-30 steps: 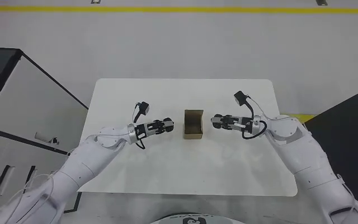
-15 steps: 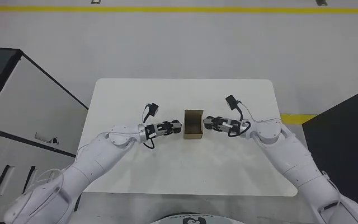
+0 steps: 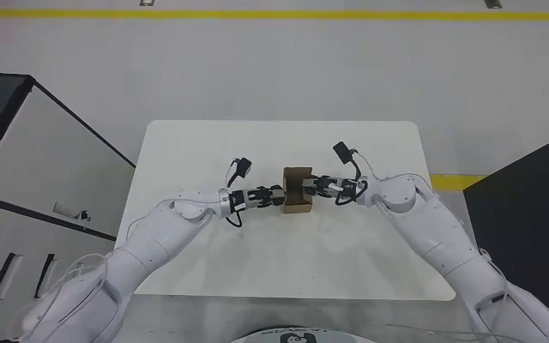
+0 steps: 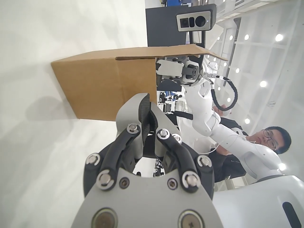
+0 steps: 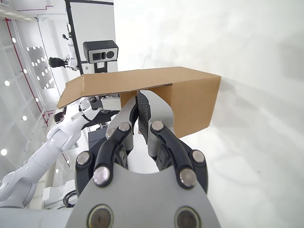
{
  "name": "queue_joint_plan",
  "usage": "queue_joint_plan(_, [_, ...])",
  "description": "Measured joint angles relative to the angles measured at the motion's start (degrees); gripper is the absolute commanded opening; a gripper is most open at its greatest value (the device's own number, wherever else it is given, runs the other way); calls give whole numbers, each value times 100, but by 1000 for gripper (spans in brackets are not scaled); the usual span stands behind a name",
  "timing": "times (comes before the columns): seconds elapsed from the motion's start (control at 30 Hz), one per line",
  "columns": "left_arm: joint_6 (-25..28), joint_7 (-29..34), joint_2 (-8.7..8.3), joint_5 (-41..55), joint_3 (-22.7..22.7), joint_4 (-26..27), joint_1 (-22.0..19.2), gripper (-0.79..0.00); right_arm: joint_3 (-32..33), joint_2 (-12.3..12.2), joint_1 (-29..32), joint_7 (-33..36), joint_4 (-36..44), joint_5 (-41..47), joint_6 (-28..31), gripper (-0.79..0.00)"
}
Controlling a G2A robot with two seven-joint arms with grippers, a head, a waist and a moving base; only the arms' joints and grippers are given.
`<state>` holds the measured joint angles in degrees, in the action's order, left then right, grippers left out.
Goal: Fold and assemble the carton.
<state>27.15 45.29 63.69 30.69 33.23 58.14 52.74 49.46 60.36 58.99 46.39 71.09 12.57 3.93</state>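
Observation:
A small brown carton [image 3: 298,189] stands near the middle of the white table [image 3: 360,257], its top open and one flap sticking up. My left gripper [image 3: 277,195] is at the carton's left wall, fingers shut with nothing between them. In the left wrist view the gripper's tips [image 4: 147,100] sit right against the carton's side panel [image 4: 95,86]. My right gripper [image 3: 314,186] is at the opposite wall, also shut. In the right wrist view its tips [image 5: 139,97] touch the edge of the carton [image 5: 192,100] under the raised flap.
A black-framed panel [image 3: 51,120] stands off the table's left edge and a dark block [image 3: 515,180] off its right edge. The table has free room in front of and behind the carton.
Both grippers have moved inward from either side and now meet the carton's walls. The carton has stayed in place.

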Motion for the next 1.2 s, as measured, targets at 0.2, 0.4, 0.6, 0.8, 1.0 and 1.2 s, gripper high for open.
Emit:
queue_joint_plan(0.2, [21,106,71,-66,66,-59,-21,-785,-152,88,-134,-16,-70,-165,-131,-785])
queue_joint_plan(0.4, [27,172,118,-155,156,-109,-27,-785,-190,142,-190,-36,-113,-248,-165,-785])
queue_joint_plan(0.6, [52,239,142,-199,277,-61,7,-785,-181,179,-182,-29,-168,-236,-160,-785])
queue_joint_plan(0.8, [24,278,152,-341,380,-36,55,-785,-134,211,-159,-86,-233,-193,-125,-785])
queue_joint_plan(1.0, [-35,291,192,-490,410,35,102,-785,-106,237,-149,-62,-276,-203,-109,-785])
queue_joint_plan(1.2, [-66,211,244,-673,429,69,122,-785,-97,269,-145,-46,-287,-218,-86,-785])
